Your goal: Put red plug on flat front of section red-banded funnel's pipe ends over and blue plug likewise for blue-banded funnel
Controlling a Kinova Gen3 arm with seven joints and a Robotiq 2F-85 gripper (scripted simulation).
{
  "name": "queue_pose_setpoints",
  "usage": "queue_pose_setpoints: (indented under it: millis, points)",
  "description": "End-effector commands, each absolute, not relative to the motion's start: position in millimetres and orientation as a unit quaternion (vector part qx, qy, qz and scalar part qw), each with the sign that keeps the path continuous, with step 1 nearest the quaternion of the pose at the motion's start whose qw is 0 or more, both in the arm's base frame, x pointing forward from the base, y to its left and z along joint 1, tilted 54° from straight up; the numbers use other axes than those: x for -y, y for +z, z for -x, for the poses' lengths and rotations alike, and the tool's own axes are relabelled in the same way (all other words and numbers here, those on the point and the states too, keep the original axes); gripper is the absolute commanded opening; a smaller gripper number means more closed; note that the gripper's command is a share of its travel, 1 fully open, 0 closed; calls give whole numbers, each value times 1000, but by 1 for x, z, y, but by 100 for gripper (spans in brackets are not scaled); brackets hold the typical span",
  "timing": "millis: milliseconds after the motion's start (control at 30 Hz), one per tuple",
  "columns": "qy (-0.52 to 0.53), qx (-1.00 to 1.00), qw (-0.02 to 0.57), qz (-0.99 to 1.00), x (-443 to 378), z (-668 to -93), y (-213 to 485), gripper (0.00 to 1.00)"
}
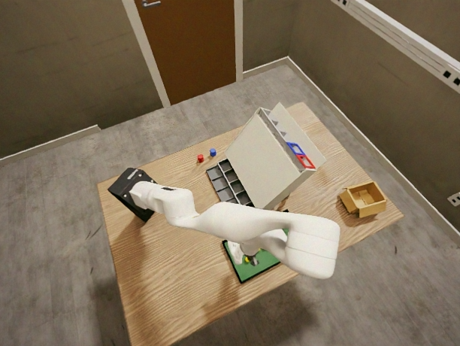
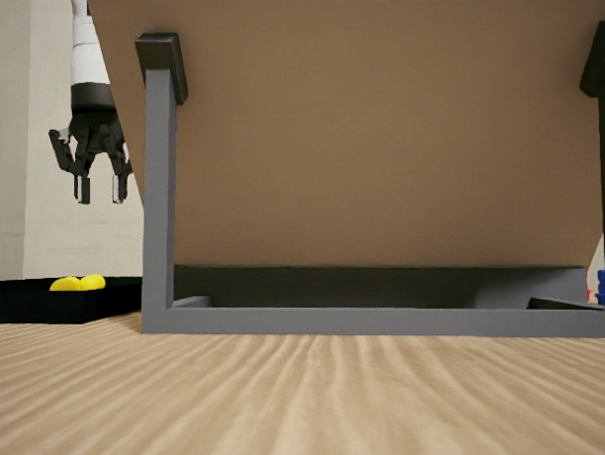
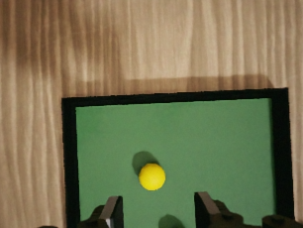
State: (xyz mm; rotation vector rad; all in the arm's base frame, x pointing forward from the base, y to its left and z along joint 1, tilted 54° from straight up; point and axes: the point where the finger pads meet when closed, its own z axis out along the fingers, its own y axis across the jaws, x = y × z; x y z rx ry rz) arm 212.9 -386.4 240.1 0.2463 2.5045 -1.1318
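Observation:
My gripper (image 2: 101, 190) (image 3: 158, 210) is partly open and empty, above the green marble tray (image 1: 244, 273) (image 2: 44, 308) (image 3: 223, 129). A yellow marble (image 1: 246, 259) (image 3: 152, 176) lies just ahead of the fingers in the wrist view. Two marbles show in the exterior view; the others are out of sight. The red plug (image 1: 201, 159) and blue plug (image 1: 213, 153) (image 2: 601, 288) stand on the table beyond the grey sections (image 1: 214, 172), whose visible flat front parts are bare. The blue-banded funnel (image 1: 291, 147) and red-banded funnel (image 1: 300, 161) are adjacent atop the covered board (image 1: 263, 162). The cover hides the pipes.
The tilted board stands on a grey frame (image 2: 159, 198) beside the tray. An open cardboard box (image 1: 372, 211) is at the right of the table (image 1: 169, 271). The arm's black base (image 1: 128, 184) is at the left. The white arm spans above the table.

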Motion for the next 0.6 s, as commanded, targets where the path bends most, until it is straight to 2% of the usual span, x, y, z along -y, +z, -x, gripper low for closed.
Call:
queue_pose_setpoints:
  millis: [0, 567]
  points:
    - [-406, -886, 206, -82, 440, -235, 201, 50]
    - [-407, -886, 206, -83, 460, -243, 186, 50]
